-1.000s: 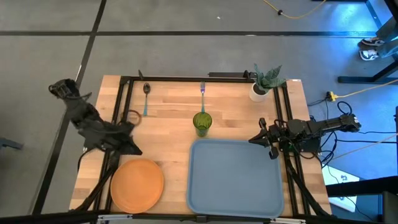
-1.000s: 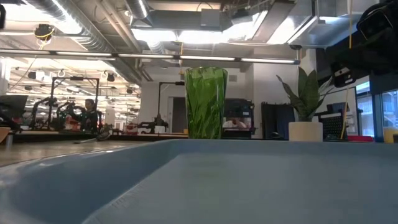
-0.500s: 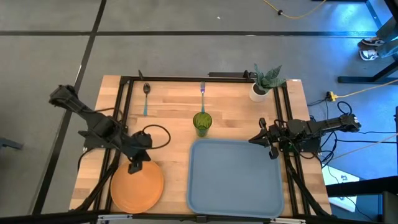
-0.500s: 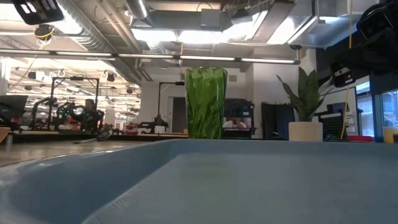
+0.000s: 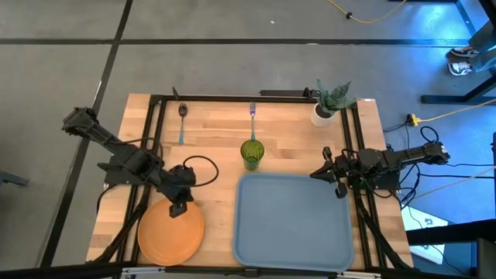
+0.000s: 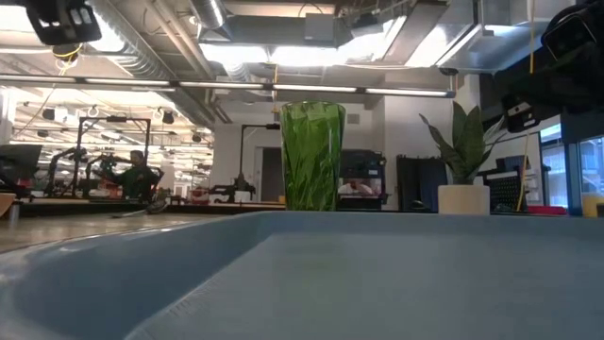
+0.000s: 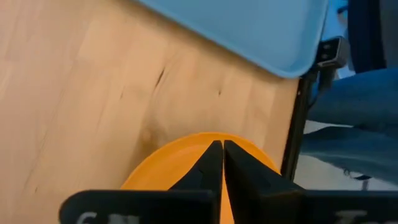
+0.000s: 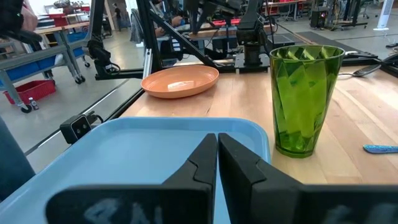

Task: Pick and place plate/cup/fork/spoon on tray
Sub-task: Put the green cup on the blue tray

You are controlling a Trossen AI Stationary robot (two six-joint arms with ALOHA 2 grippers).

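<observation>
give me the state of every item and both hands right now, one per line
plate: flat on the table left of the tray, not held
cup: upright on the table, empty
fork: lying on the table behind the cup
spoon: lying on the table, far left
tray: flat, empty
plant pot: upright
left hand: shut, over the plate's far edge
right hand: shut, holding nothing
</observation>
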